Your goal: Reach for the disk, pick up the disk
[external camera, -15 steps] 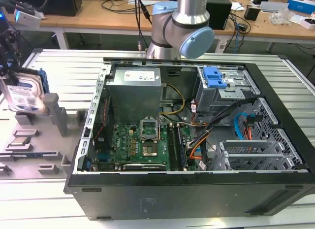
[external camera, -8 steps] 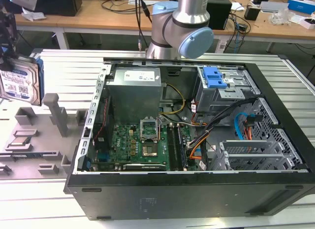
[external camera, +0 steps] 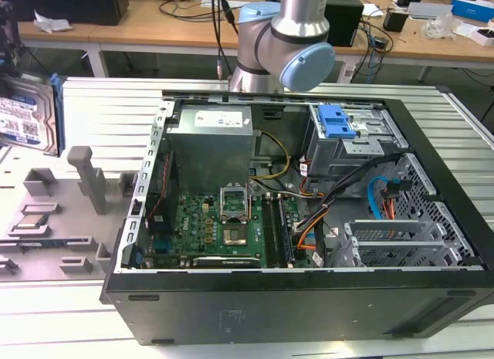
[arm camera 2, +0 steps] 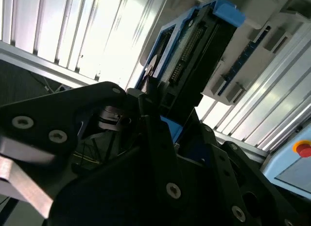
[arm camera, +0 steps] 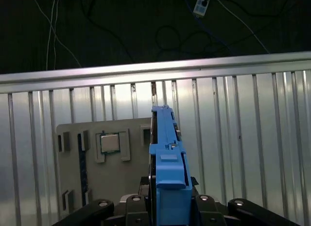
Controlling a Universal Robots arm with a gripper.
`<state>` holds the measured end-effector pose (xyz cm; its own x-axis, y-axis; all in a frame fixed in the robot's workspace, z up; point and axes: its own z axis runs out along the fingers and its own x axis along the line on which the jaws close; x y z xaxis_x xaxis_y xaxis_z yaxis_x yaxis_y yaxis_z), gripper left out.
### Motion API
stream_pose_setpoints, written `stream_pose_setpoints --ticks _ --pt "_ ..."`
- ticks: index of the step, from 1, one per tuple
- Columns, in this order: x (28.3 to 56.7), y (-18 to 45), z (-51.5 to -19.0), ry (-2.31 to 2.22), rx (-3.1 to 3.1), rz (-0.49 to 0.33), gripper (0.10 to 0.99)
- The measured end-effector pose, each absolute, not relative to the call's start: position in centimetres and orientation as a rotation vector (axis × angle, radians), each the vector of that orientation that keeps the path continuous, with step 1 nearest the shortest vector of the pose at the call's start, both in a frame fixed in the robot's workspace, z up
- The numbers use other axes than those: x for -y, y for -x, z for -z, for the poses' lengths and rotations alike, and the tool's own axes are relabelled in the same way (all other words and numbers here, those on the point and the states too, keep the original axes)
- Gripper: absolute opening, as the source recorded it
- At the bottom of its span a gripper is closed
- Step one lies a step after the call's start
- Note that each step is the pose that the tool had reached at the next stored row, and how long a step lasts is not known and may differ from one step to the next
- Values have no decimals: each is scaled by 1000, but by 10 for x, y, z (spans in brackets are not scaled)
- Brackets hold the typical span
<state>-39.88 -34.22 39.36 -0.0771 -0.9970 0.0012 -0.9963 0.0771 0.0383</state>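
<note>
The arm stands at twelve o'clock in the exterior view: a silver tube rising from pale-blue-capped joints, one cap turned toward the camera. In the first wrist view the black pincer is clamped on the disk — a finger on either side, the disk edge-on between them.

Disk was up off the worktop, toward the side at the exterior view's left, standing on edge and slightly tilted. Silver-grey body, white-and-blue label facing the exterior camera, blue frame along its rim. First wrist view had it edge-on, blue frame uppermost. Second wrist view showed its connector end. Clamped in the end effector.
</note>
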Motion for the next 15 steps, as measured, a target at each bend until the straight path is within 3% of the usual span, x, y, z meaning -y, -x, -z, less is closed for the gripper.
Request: stream_pose_setpoints --ticks 15 --pt "342 399 -445 -2116 2286 43 365"
